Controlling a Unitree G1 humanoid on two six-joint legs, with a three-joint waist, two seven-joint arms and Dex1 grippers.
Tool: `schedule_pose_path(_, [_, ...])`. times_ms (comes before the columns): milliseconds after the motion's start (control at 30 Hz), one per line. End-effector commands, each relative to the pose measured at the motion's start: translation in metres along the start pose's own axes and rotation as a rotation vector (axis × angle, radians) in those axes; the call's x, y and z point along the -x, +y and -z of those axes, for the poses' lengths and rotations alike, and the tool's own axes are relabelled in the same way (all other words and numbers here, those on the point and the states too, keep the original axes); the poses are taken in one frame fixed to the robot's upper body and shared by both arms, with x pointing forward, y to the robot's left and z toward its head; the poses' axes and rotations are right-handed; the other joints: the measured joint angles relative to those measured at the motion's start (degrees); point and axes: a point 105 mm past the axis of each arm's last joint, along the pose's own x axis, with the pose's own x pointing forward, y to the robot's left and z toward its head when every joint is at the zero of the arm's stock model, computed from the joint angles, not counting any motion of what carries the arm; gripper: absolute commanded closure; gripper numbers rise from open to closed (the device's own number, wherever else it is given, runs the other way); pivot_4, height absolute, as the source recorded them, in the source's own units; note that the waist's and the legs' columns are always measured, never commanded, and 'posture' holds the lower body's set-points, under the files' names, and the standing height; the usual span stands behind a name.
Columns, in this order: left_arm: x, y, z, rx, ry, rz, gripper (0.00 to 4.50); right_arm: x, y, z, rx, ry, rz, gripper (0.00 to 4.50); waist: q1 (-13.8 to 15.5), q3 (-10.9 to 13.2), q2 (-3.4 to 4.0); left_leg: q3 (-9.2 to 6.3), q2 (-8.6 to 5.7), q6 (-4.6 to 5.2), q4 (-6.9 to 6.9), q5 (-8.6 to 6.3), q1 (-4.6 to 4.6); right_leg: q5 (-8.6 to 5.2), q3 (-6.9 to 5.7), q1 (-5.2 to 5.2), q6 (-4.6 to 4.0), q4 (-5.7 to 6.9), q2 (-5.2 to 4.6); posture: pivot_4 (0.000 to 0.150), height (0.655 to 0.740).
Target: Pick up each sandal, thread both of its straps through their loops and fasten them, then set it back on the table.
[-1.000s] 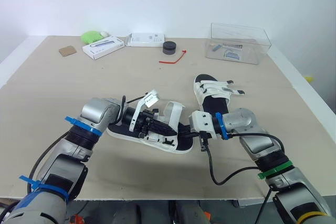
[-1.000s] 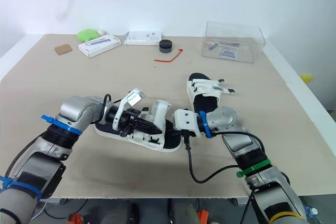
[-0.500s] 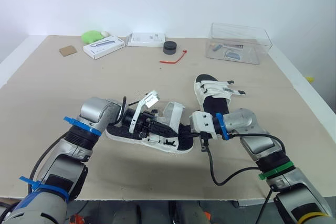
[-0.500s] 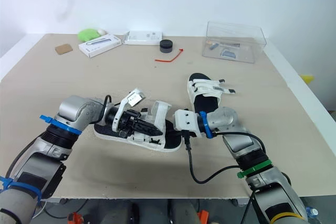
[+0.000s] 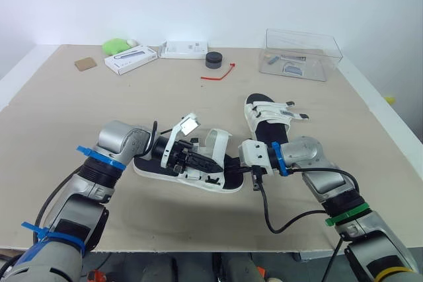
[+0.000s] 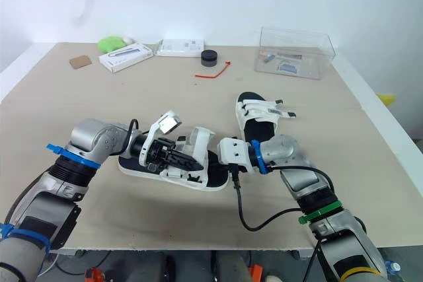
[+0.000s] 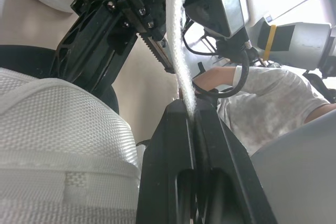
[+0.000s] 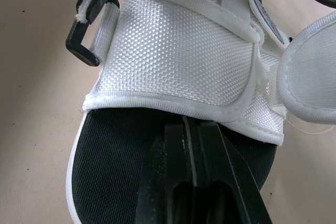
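Observation:
One white-strapped sandal with a black footbed [image 5: 153, 167] lies between my two grippers at the table's front middle. My left gripper's camera bracket stands up with a small block at its end. My left gripper [image 5: 211, 162] reaches over the footbed and is shut on a white strap [image 7: 176, 51]. My right gripper [image 5: 232, 169] is shut on the sandal's toe end, its fingers [image 8: 173, 145] against the black footbed [image 8: 115, 145] below the woven front strap [image 8: 178, 61]. The second sandal [image 5: 266, 118] lies flat just behind the right gripper.
Along the back of the table are a clear plastic box [image 5: 303, 54], a black round puck [image 5: 213, 60], a red tie [image 5: 218, 74], two white boxes [image 5: 130, 59] [image 5: 184, 49], a green object [image 5: 115, 46] and a brown square [image 5: 84, 64]. The table's front edge runs close under both forearms.
My left arm has drawn slightly to the left, taking the strap and the sandal's heel end a little with it. The right gripper has stayed put.

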Motion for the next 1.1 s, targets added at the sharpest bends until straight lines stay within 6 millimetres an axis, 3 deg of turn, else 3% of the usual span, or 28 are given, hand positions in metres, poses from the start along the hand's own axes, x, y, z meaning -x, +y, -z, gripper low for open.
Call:
schedule_pose_path(33, [-0.001,-0.001,0.004,-0.015,0.023,-0.01,4.48,0.002,0.003,0.022,-0.045,0.098,-0.004,4.5,0.0,0.0,0.0,0.0,0.0,0.0,0.0,0.0,0.0,0.0,0.0,0.0,0.0,0.0,0.0,0.15,0.74])
schedule_pose_path(467, [-0.006,0.01,0.017,-0.044,0.074,-0.062,4.48,0.004,0.001,0.023,-0.042,0.103,0.001,4.5,0.0,0.0,0.0,0.01,0.0,0.0,0.0,0.0,0.02,-0.01,0.01,0.02,-0.02,0.0,-0.01,0.15,0.74])
schedule_pose_path(900, [-0.003,0.034,0.012,-0.194,0.077,-0.189,4.48,0.002,0.001,0.023,-0.042,0.101,-0.006,4.5,0.1,0.0,0.01,0.02,-0.03,0.04,0.05,0.03,0.15,-0.05,0.03,0.16,-0.09,0.0,-0.03,0.15,0.74])
schedule_pose_path(1100, [-0.004,0.024,0.018,-0.244,0.105,-0.127,4.48,0.002,0.002,0.023,-0.041,0.101,-0.007,4.5,0.1,0.0,0.01,0.03,-0.14,0.2,0.06,0.14,0.17,-0.01,0.19,0.19,-0.02,0.0,-0.05,0.15,0.74])
